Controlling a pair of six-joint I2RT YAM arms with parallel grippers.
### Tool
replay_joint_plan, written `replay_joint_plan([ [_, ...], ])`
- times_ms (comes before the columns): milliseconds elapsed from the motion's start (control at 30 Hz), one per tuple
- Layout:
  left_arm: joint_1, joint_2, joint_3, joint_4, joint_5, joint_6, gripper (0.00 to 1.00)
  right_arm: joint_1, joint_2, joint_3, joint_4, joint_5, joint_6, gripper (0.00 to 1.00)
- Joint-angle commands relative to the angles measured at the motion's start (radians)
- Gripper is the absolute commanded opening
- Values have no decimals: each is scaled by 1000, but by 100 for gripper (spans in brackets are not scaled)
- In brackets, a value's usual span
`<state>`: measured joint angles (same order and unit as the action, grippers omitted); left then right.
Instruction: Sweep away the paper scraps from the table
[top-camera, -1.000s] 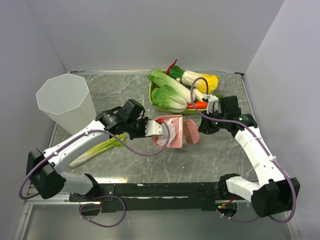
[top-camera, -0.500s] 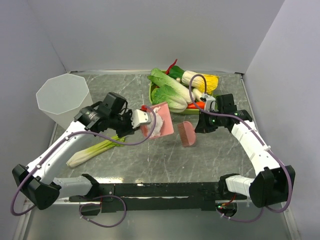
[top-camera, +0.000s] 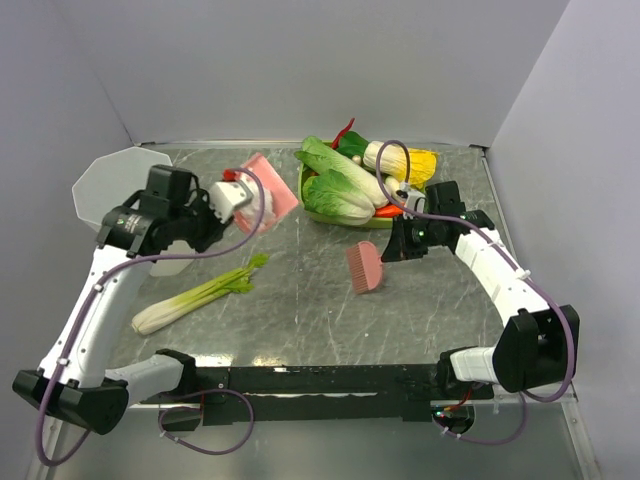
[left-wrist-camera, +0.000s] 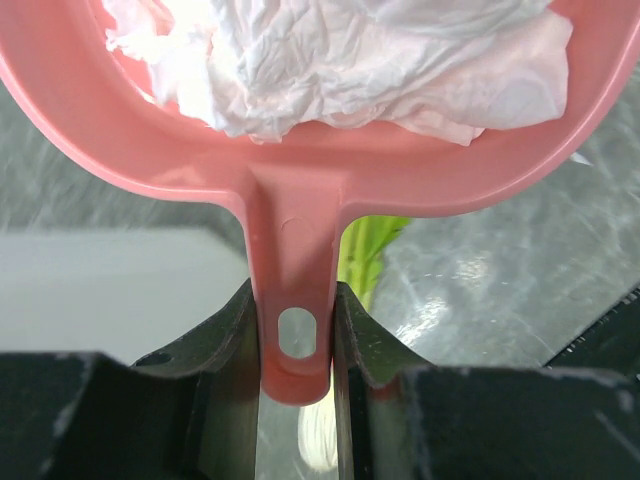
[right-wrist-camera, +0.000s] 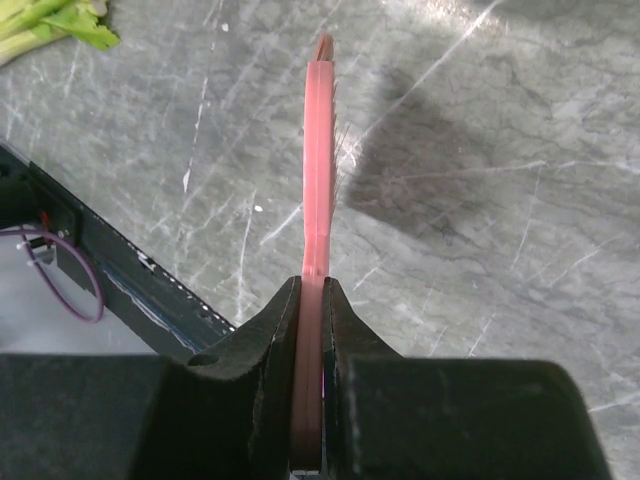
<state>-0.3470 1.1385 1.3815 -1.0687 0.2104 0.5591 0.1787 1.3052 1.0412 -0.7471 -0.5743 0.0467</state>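
A pink dustpan (left-wrist-camera: 300, 170) fills the left wrist view, with crumpled white paper scraps (left-wrist-camera: 350, 60) piled in it. My left gripper (left-wrist-camera: 295, 300) is shut on the dustpan's handle. In the top view the dustpan (top-camera: 268, 190) hangs tilted above the grey-green table (top-camera: 430, 310), right of the white bin, with my left gripper (top-camera: 228, 195) to its left. My right gripper (right-wrist-camera: 311, 290) is shut on a pink brush (right-wrist-camera: 319, 150), held edge-on above the marble. In the top view that brush (top-camera: 364, 268) hangs mid-table, left of my right gripper (top-camera: 392, 245).
A tall translucent white bin (top-camera: 110, 185) stands at the back left, partly behind my left arm. A green leek (top-camera: 195, 297) lies on the table's left side. A green basket (top-camera: 303, 190) of toy vegetables sits at the back centre. Walls close in three sides.
My left arm has lifted the dustpan with the scraps up and to the left, from mid-table toward the white bin. My right arm shifted the brush slightly left.
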Motion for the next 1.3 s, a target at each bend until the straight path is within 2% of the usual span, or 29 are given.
replay_joint_plan([
  [0, 106, -49, 65, -22, -43, -57, 1, 1, 3, 48, 38, -41, 27, 0],
  [133, 196, -63, 111, -48, -55, -132, 1, 16, 29, 57, 41, -50, 24, 0],
  [433, 344, -20, 303, -115, -261, -225, 1, 33, 58, 94, 48, -52, 18, 0],
  [500, 405, 6, 359, -143, -304, -241, 1, 38, 71, 106, 45, -58, 15, 0],
  [733, 486, 108, 491, -240, -460, -200, 1, 65, 94, 128, 57, -64, 22, 0],
  [800, 503, 115, 475, -241, -512, -118, 1, 68, 88, 123, 57, -61, 22, 0],
  [867, 532, 95, 429, -173, -572, -32, 1, 71, 85, 117, 55, -61, 18, 0],
  [900, 567, 87, 421, -145, -583, 58, 1, 73, 82, 112, 57, -59, 18, 0],
  [1033, 672, 131, 444, -76, -618, 246, 1, 73, 80, 109, 60, -52, 16, 0],
  [1167, 816, 194, 533, -44, -580, 434, 1, 74, 78, 120, 58, -44, 18, 0],
  [1267, 845, 219, 553, 4, -582, 577, 1, 71, 75, 114, 61, -44, 18, 0],
])
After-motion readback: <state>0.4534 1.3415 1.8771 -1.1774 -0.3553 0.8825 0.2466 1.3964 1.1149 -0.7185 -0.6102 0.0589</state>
